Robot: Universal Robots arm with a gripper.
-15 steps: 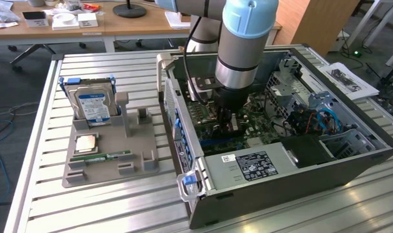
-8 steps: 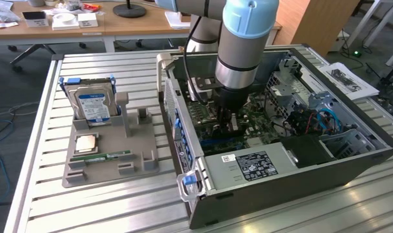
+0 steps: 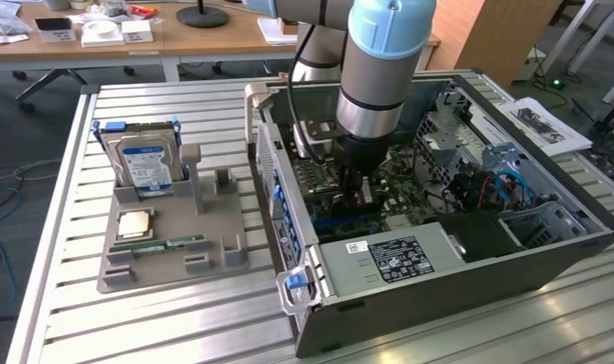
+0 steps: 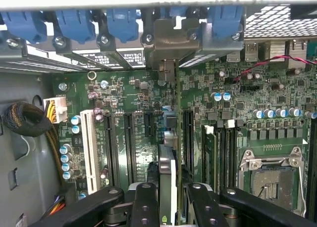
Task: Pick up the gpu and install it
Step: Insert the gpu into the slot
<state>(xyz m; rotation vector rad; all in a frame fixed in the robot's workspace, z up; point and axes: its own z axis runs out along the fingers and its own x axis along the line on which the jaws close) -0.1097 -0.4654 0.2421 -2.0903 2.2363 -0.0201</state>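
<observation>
The gripper (image 4: 167, 200) is clamping the gpu (image 4: 168, 138) edge-on between its fingers, the card's long axis running toward twelve o'clock, hovering over the motherboard (image 4: 277, 108) slots inside the computer case (image 3: 549, 250).

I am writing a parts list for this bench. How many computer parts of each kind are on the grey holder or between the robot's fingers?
Hard drive, standing in the grey holder: 1
Processor chip, lying on the holder: 1
Memory stick, lying on the holder: 1
Graphics card, between the fingers inside the computer case: 1
Total: 4
</observation>
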